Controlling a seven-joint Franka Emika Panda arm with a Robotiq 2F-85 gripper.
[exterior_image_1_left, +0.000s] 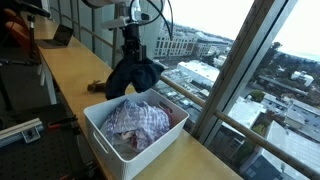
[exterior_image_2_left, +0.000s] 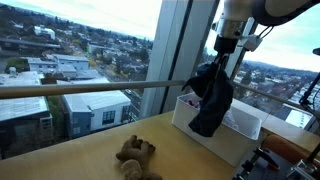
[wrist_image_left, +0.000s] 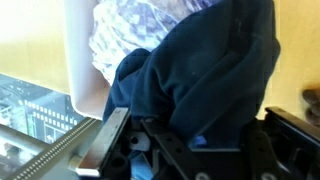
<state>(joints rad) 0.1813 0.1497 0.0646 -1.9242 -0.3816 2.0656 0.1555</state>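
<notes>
A dark navy cloth garment (exterior_image_1_left: 136, 76) hangs in a limp bundle from the robot's tool (exterior_image_1_left: 128, 50). It is held clear of a light wooden tabletop (exterior_image_1_left: 68, 68) that runs along a high-rise window. The tool's jaws are pressed together on a bunched fold at the top of the garment, and the rest of it drapes down in loose folds.

The bundle is at one end of a white rectangular plastic bin (exterior_image_1_left: 98, 132). The pictures do not settle whether it is over the rim or just outside it. The bin holds a crumpled purple-and-white checked cloth (exterior_image_1_left: 138, 120), which the wrist view shows just beyond the hanging fabric (wrist_image_left: 215, 70).

A brown plush toy (exterior_image_2_left: 135, 154) lies on the tabletop, apart from the bin and the garment (exterior_image_2_left: 212, 102).

The garment looks light, soft and without stiffness. It will likely sag, swing and trail from whatever point it is held by. A thick gathered fold gives a surer hold than a single thin edge, which could slip out.

The arm reaches in from above with the wrist turned mostly down, so the tool (exterior_image_2_left: 223, 60) stands somewhat tilted over the fabric.
</notes>
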